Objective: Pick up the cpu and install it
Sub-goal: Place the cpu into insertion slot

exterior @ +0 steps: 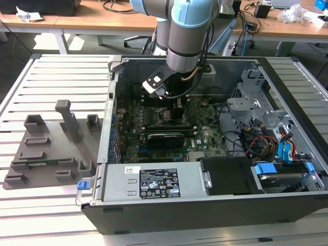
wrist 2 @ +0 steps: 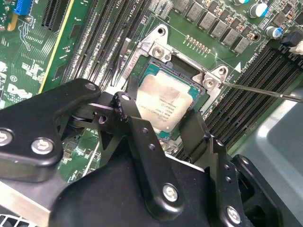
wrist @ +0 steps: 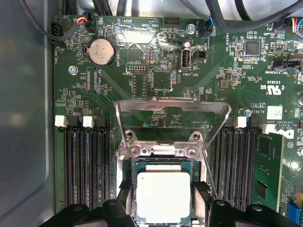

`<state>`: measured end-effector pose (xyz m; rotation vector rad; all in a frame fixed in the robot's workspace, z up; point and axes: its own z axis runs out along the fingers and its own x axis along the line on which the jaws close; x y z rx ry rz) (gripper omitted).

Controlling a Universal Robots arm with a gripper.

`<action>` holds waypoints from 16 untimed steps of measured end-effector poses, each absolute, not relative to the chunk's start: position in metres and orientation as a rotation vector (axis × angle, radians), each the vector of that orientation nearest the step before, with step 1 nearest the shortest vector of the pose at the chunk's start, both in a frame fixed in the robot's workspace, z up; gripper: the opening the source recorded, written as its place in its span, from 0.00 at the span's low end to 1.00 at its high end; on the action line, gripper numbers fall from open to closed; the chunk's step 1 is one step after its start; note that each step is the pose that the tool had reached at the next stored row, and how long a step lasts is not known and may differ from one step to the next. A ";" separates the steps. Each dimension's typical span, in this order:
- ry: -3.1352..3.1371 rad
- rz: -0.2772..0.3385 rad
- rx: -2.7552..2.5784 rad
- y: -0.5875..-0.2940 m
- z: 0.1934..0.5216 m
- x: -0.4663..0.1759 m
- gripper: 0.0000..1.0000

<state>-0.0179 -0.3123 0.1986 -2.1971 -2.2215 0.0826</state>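
The cpu, a small square chip with a pale silvery top, lies level within the socket on the green motherboard. The socket's metal load plate stands flipped open beyond it, and the thin lever is swung out to one side. My black gripper straddles the cpu closely on two opposite sides. In the exterior view the gripper hangs low inside the open computer case, over the board's middle.
Memory slots flank the socket on both sides. A long black card lies in front of it. A power supply and a drive cage with cables crowd the case. A grey fixture tray sits at the exterior view's left.
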 end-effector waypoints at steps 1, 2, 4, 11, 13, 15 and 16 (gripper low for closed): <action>-2.221 0.082 -2.197 -0.312 0.198 -0.018 0.62; -2.221 0.082 -2.197 -0.311 0.198 -0.018 0.62; -2.221 0.080 -2.196 -0.311 0.198 -0.018 0.62; -2.220 0.080 -2.196 -0.311 0.209 -0.018 0.62; -2.220 0.079 -2.196 -0.311 0.211 -0.018 0.62; -2.220 0.079 -2.196 -0.311 0.211 -0.018 0.60; -2.220 0.080 -2.196 -0.311 0.211 -0.018 0.54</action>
